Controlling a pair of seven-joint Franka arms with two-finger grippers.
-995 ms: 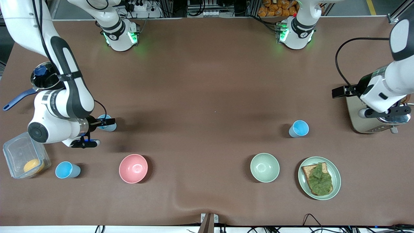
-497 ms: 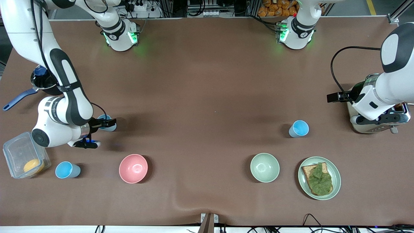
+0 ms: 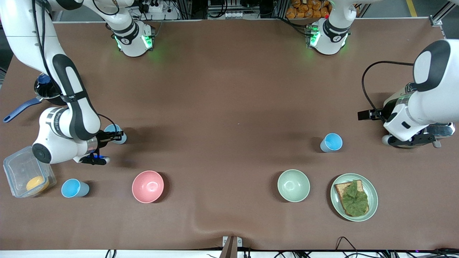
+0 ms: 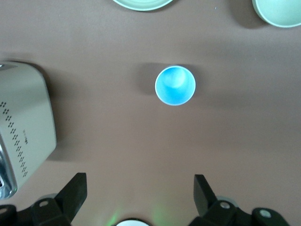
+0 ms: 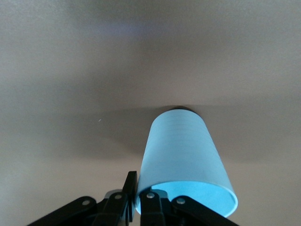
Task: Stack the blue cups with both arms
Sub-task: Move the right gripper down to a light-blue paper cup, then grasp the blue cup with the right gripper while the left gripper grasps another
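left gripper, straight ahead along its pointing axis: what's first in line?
Probably bare table. The left gripper, open, points down with the blue cup ahead of its fingers, not between them; the toaster sits off to one side. Depth is unclear.

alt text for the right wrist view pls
The right end effector is pinched on the rim of a light-blue cup, the cup's wall between its fingers. Only bare brown table surrounds the cup.

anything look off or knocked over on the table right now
Nothing is spilled or knocked over. The brown table cover is rucked into a small ridge at the edge nearest the front camera. The right hand pinches the rim of a blue cup. The other two cups stand upright.
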